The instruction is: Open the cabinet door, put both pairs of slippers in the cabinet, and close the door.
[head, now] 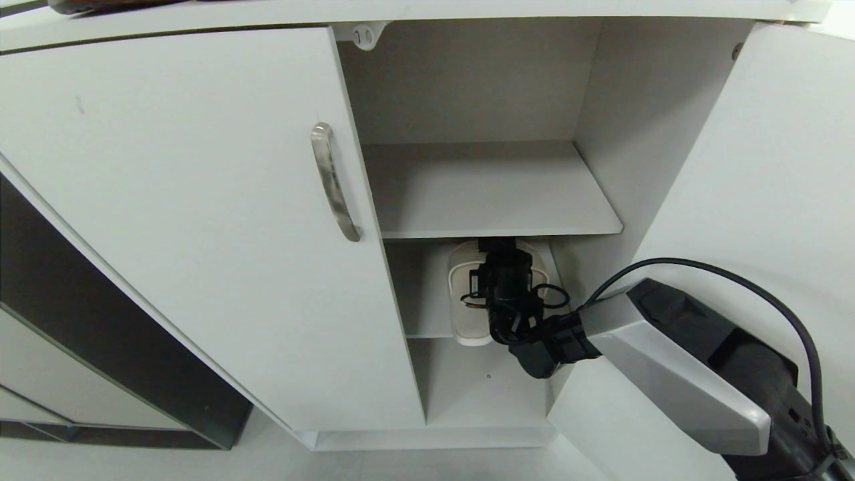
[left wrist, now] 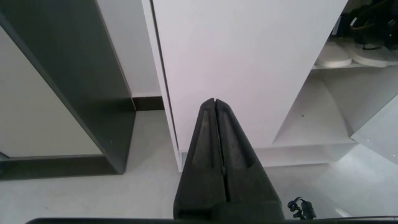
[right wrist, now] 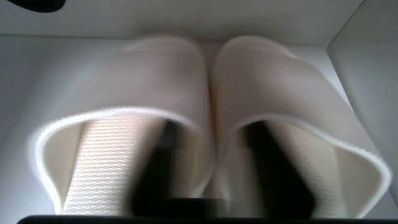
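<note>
The white laminate cabinet (head: 641,100) is standing with its right-hand door (head: 768,174) swung open and its left-hand door (head: 167,200) shut. A pair of cream-white fabric slippers (head: 467,324) is lying side by side, toes inward, on the lower shelf (head: 421,300), heels at its front edge.

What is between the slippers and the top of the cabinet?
One bare white shelf, just above the slippers, as the head view shows.
</note>
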Robot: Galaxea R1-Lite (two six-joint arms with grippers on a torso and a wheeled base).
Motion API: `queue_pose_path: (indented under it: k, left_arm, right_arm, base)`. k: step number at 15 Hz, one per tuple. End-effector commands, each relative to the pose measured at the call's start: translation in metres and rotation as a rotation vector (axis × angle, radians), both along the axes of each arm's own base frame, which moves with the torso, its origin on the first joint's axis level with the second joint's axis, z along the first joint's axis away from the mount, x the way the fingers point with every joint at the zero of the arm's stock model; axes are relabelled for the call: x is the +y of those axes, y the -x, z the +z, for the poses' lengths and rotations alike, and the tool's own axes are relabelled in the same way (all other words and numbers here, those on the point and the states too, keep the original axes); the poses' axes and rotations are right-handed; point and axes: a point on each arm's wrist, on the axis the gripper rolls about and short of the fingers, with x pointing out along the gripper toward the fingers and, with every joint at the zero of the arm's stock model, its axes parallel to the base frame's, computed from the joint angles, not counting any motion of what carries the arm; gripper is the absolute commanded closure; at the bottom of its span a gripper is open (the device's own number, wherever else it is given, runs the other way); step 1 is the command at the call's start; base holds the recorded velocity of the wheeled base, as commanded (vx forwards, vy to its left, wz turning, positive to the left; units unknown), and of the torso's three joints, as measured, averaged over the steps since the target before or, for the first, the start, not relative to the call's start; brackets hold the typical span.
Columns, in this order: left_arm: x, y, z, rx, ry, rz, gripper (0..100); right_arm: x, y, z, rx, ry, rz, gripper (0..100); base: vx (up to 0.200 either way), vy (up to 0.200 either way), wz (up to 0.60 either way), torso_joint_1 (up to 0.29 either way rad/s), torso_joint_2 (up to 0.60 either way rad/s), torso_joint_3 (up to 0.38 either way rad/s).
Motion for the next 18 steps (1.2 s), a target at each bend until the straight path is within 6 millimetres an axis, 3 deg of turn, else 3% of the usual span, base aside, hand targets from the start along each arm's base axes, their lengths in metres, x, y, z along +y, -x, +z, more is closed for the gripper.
queue_pose_path:
  k: [1,4,10,12,14,18]
  left_arm:
    - [0.000,0.000,0.000,0.001,0.001,0.000,100]
    - [0.000,0.000,0.000,0.000,0.003,0.001,100]
    - [0.000,0.000,0.000,0.001,0.003,0.000,100]
    - [0.000,0.000,0.000,0.000,0.001,0.000,100]
    - [0.000,0.000,0.000,0.001,0.003,0.000,100]
    - [0.000,0.000,0.000,0.001,0.004,0.000,100]
  right_arm:
    - [0.000,0.001,-0.001,0.004,0.001,0.001,0]
    - [-0.002,0.024,0.009,0.014,0.009,0.020,0]
    - [-0.011,0.121,0.027,0.039,0.032,0.145,0]
    - [-0.018,0.139,0.021,0.040,0.035,0.163,0]
    - [-0.018,0.140,0.022,0.033,0.029,0.166,0]
    - [-0.014,0.143,0.021,0.032,0.032,0.179,0]
  base:
    - [0.000,0.000,0.00,0.000,0.00,0.000]
    - [0.000,0.000,0.00,0.000,0.00,0.000]
    - [0.000,0.000,0.00,0.000,0.00,0.000]
    - [0.000,0.000,0.00,0.000,0.00,0.000]
    - [0.000,0.000,0.00,0.000,0.00,0.000]
    - [-0.200,0.000,0.00,-0.001,0.00,0.001]
